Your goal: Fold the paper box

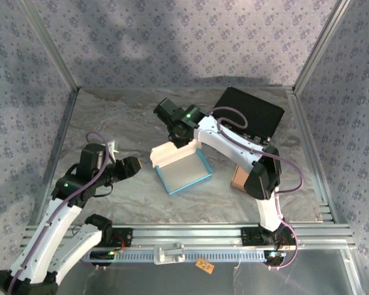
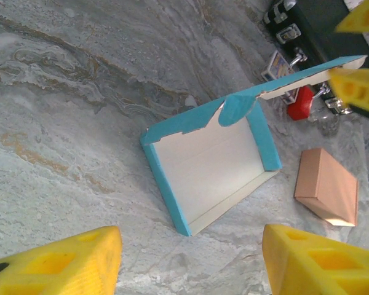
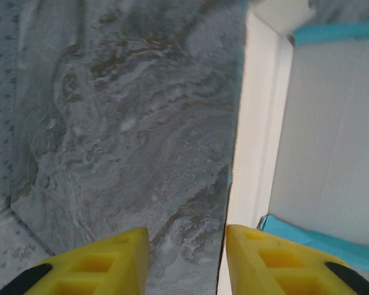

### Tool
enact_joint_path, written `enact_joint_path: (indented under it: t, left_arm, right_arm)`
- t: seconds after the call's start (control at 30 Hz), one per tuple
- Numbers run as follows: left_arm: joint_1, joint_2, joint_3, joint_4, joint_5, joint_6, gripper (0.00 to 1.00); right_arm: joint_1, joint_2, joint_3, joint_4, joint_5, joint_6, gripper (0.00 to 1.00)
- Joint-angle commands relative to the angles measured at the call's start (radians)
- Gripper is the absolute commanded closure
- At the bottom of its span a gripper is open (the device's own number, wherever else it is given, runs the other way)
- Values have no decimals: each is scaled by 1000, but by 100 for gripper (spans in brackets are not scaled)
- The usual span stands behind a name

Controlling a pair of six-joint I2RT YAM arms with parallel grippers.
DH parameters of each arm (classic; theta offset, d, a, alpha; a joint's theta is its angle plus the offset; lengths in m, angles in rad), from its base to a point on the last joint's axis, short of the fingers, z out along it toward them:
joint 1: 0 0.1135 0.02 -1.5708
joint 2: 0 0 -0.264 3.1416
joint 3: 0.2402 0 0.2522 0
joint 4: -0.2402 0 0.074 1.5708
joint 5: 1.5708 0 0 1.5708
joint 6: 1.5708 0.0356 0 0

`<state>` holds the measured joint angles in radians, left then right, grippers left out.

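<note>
The paper box (image 1: 183,171), blue outside and white inside, sits open near the middle of the worktop (image 1: 111,123), its lid flap (image 1: 166,153) standing up on the far-left side. The right hand (image 1: 183,142) hangs over that flap with its fingers narrowly parted. In the right wrist view the flap's white edge runs down just inside one finger (image 3: 283,258), with bare worktop showing in the gap, so this looks like no firm hold. The left hand (image 1: 130,166) is spread wide and empty, just left of the box and aimed at it.

With nothing pinning it, the light flap may spring outward and undo the crease. If the right hand pulls away at an angle, a finger could snag the edge and drag or spin the whole box. A push from the left hand with no counter-hold could slide the box toward the brown cardboard box (image 1: 238,177) beside the right arm.

From above, the right hand covers part of the flap's free edge. Whether finger and flap actually touch cannot be told. A small red object (image 2: 301,101) near the black case (image 1: 252,110) is too blurred to name
</note>
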<state>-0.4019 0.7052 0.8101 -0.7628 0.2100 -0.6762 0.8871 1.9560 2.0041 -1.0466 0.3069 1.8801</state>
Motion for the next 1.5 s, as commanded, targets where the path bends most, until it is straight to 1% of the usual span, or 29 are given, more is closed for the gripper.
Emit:
enact_joint_path:
  t: [0.0, 0.03, 0.07, 0.1, 0.13, 0.17, 0.2, 0.23, 0.27, 0.33, 0.37, 0.43, 0.5, 0.53, 0.6, 0.73, 0.77, 0.83, 0.87, 0.9, 0.93, 0.97, 1.03, 1.07, 1.1, 1.17, 1.2, 1.27, 1.47]
  left_arm:
    - [-10, 20, 13, 8, -3, 56, 38]
    - [-13, 28, 11, 1, -8, 63, 39]
    - [-17, 33, 3, -3, -13, 67, 40]
    - [-24, 36, -4, -2, -21, 69, 40]
    - [-35, 36, -15, 6, -23, 75, 40]
    - [-50, 33, -28, 23, -23, 86, 40]
    - [-67, 30, -41, 45, -31, 90, 34]
    - [-87, 30, -57, 72, -47, 91, 12]
    - [-106, 35, -72, 112, -62, 92, 6]
    - [-151, 68, -83, 149, -131, 95, 5]
    - [-173, 100, -78, 154, -174, 100, 5]
    - [-213, 165, -51, 141, -264, 107, 9]
    - [-250, 214, -25, 134, -367, 96, 19]
    - [-252, 222, -16, 136, -397, 77, 20]
    - [-256, 202, 13, 141, -439, 67, 0]
    - [-266, 89, 17, 249, -594, 38, 0]
    - [-257, 51, -13, 279, -633, -33, 0]
    - [-218, -49, -110, 270, -765, -362, 0]
    - [-185, -93, -154, 334, -724, -383, 0]
    - [-150, -128, -191, 421, -631, -293, 1]
    - [-137, -129, -185, 393, -596, -261, 3]
    - [-138, -103, -144, 298, -586, -239, 4]
    - [-147, 8, -47, 130, -467, -84, 11]
    - [-168, 56, -12, 44, -448, -63, 11]
    - [-200, 93, 7, -7, -441, -35, 12]
    - [-293, 115, -1, -14, -455, 28, 19]
    - [-316, 116, -9, -8, -461, 30, 21]
    - [-325, 121, -29, 25, -438, 33, 29]
    - [-333, 185, -37, 78, -436, 28, 32]
  right_arm:
    - [-9, -122, 9, -12, 144, -318, 58]
    - [-15, -171, -16, 23, 192, -466, 54]
    - [-26, -227, -68, 107, 212, -670, 49]
    - [-42, -283, -133, 186, 191, -840, 45]
    - [-72, -359, -235, 317, 94, -1084, 37]
    - [-123, -438, -362, 455, -103, -1306, 34]
    - [-182, -503, -474, 561, -306, -1468, 33]
    - [-255, -562, -588, 608, -518, -1598, 32]
    - [-329, -591, -651, 580, -648, -1682, 33]
    - [-438, -589, -682, 424, -746, -1844, 38]
    - [-466, -578, -696, 365, -744, -1923, 40]
    - [-482, -567, -766, 374, -710, -2030, 41]
    - [-486, -560, -844, 455, -662, -2061, 42]
    - [-498, -557, -878, 518, -649, -2040, 43]
    - [-537, -569, -942, 649, -687, -1981, 43]
    - [-547, -657, -1110, 925, -697, -1971, 36]
    - [-548, -664, -1129, 956, -702, -1986, 35]
    - [-548, -659, -1145, 968, -713, -2025, 34]
    - [-549, -650, -1146, 970, -721, -2032, 33]
    - [-555, -642, -1147, 971, -738, -2036, 33]
    - [-556, -636, -1148, 982, -755, -2033, 32]
    - [-559, -627, -1147, 987, -772, -2033, 32]
    - [-557, -611, -1143, 997, -812, -2049, 32]
    - [-551, -600, -1138, 997, -823, -2061, 32]
    - [-542, -586, -1126, 986, -827, -2084, 32]
    - [-523, -544, -1088, 948, -822, -2127, 33]
    - [-517, -525, -1071, 941, -820, -2132, 33]
    - [-515, -477, -1033, 935, -830, -2127, 34]
    - [-493, -387, -937, 884, -802, -2142, 38]
